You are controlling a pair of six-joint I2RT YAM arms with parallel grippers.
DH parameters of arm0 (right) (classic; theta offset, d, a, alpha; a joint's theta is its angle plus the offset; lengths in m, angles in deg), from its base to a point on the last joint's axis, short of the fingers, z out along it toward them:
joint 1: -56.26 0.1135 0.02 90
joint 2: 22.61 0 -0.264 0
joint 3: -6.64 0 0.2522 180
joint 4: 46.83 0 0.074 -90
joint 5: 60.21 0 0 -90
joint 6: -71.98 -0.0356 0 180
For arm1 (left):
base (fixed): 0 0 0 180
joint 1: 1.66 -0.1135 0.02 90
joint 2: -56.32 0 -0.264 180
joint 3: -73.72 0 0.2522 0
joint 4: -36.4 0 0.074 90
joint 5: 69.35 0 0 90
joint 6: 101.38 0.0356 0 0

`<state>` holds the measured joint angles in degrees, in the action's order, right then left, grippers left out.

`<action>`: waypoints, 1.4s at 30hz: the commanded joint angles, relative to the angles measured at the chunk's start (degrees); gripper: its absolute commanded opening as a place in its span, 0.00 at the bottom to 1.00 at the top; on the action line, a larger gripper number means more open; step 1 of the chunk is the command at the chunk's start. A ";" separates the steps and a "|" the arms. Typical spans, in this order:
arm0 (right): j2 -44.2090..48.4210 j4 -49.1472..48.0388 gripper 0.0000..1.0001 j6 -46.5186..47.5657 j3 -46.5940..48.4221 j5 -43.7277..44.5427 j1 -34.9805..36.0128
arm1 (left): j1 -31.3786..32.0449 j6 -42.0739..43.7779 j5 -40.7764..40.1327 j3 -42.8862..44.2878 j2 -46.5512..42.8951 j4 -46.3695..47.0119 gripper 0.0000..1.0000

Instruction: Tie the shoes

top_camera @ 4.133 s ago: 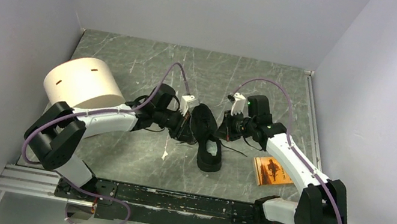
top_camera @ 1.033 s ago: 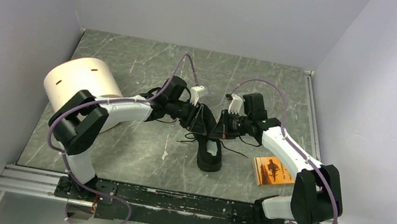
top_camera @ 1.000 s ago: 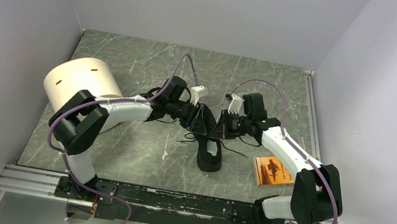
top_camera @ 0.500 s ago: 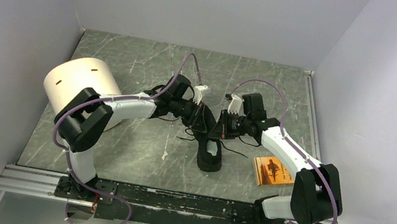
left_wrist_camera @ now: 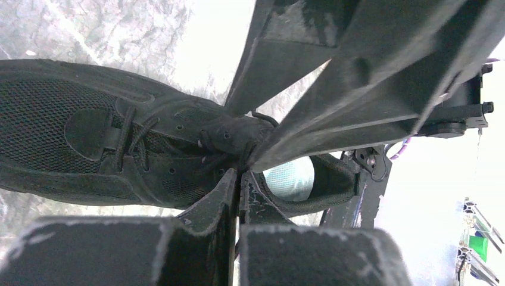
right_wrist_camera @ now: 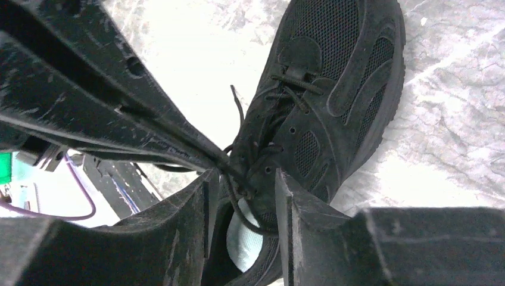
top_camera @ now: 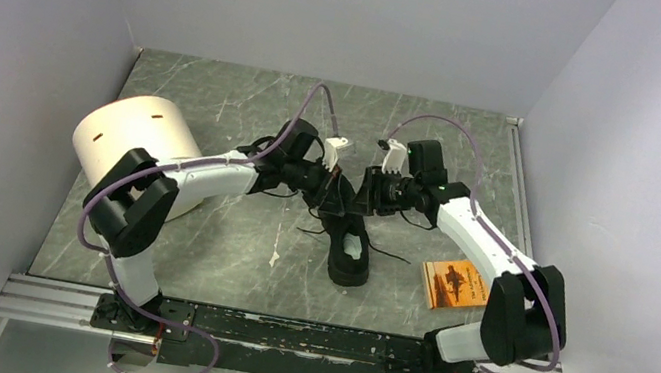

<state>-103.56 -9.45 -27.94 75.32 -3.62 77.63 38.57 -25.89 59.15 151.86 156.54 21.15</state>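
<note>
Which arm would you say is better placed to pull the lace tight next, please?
The left, probably. The left gripper is shut right at the laces of the sneaker, seemingly pinching one, ready to pull. The right gripper stands open astride them, gripping nothing.

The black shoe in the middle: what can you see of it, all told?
The sneaker is all black, low-cut, mesh with smoother overlays, and has a pale insole. It stands on its sole on the marbled table, toe pointing away from the arms. Its thin laces are untied, ends trailing on both sides. The left gripper, shut, touches the top lacing; the right gripper is open astride it.
</note>
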 commanded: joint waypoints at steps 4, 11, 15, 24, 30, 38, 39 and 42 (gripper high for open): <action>-3.16 -1.50 0.36 2.75 1.26 -1.01 -0.60 | 0.16 1.85 -1.01 3.75 -0.78 -1.22 0.05; -3.99 -5.07 0.17 1.20 -0.54 -5.78 -1.01 | 0.15 2.27 -1.14 3.56 -0.56 -2.00 0.05; -4.83 -5.54 0.22 1.43 -0.60 -6.58 -1.02 | 0.19 2.43 -0.98 3.63 -0.33 -2.04 0.05; -6.53 -5.78 0.25 2.42 0.18 -7.37 -1.11 | 0.20 2.99 -1.58 3.68 -0.82 -2.98 0.05; -3.04 -4.48 0.00 2.36 0.28 -6.62 -1.58 | 0.20 1.50 -2.66 3.01 -0.01 -1.20 0.05; 0.53 -7.19 0.00 0.68 -3.40 -7.98 -1.75 | -0.14 -1.12 -4.29 2.31 2.04 4.46 0.05; 0.62 -7.72 0.00 0.27 -3.63 -8.50 -1.76 | -0.15 -1.38 -4.43 2.28 2.07 4.93 0.05; 0.39 -8.42 0.00 -0.61 -3.65 -9.53 -1.70 | -0.26 -2.98 -4.95 1.54 1.63 7.03 0.05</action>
<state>-104.02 -15.31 -27.00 72.26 -10.72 76.29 38.57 -26.85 56.20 153.43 158.31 22.28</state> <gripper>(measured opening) 0.008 0.048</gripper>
